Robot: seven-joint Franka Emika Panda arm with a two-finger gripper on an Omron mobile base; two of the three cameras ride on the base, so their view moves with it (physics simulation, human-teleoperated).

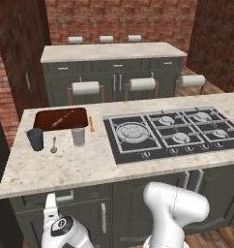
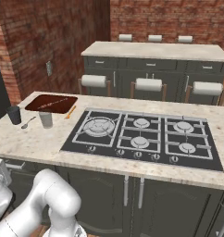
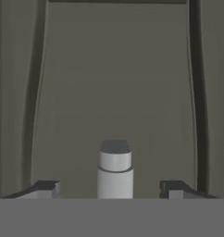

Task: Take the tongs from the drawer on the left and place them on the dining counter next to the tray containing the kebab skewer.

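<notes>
With gripper (image 3: pixel 109 187) released astride the handle (image 3: pixel 115 167), risks closing off-centre and slipping off the short bar on pulling, leaving the drawer (image 3: pixel 114 83) shut.

dark cup (image 1: pixel 35 139), grey spoon (image 1: pixel 53 146), pale cup (image 1: pixel 78 135), orange stick (image 1: pixel 91 124), black hob (image 1: pixel 173 131)

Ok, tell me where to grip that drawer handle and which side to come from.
Grip the silver bar handle at its middle, coming straight on to the flat drawer front. The bar is slim and stands proud of the front, so the gripper fits an open finger on each side, as lined up now.
</notes>
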